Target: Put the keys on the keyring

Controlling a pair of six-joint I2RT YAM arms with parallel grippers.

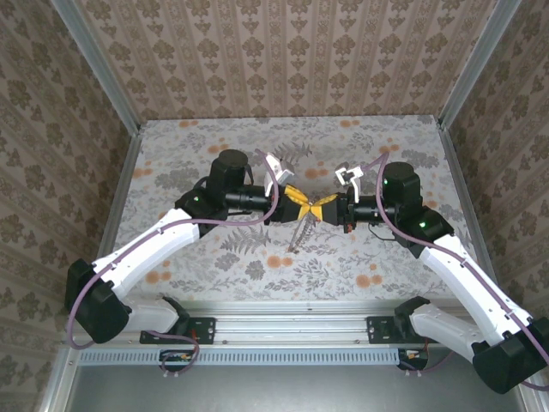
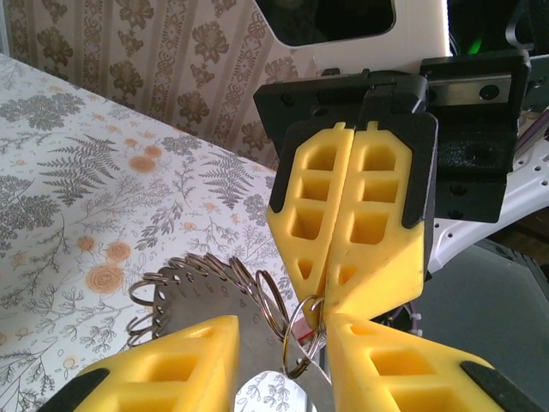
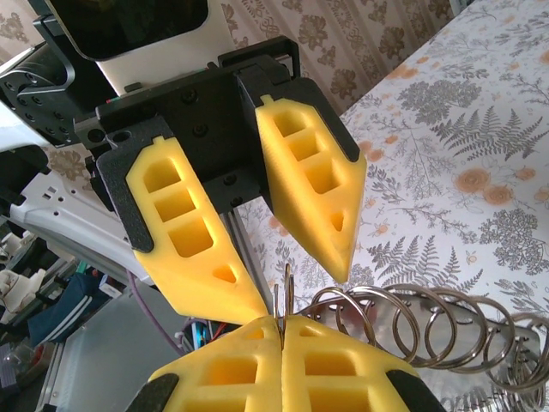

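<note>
The two arms meet nose to nose above the middle of the table [image 1: 214, 146], in the centre of the overhead picture, so that both sets of fingers can work on the same small piece of metal clear of the surface. The keyring [image 1: 300, 233] is a bunch of silvery split rings, and it hangs just below the point where the grippers meet. The right gripper [image 3: 281, 319] is fully closed and pinches the end ring [image 3: 286, 287] edge-on between its tips, at the bottom centre of its own wrist view. That grip probably serves to hold this ring steady and upright as the place to thread. The other rings trail off to the lower right of that frame. The left gripper [image 2: 283, 324] stands partly open. Its yellow fingers [image 2: 163, 369] straddle the pinched ring at the bottom of the left wrist picture, and nothing looks clamped between them. A flat scalloped metal plate [image 2: 202, 313] carries the row of rings in the lower left of that frame. No key can be made out anywhere, so the threading looks not yet done.
</note>
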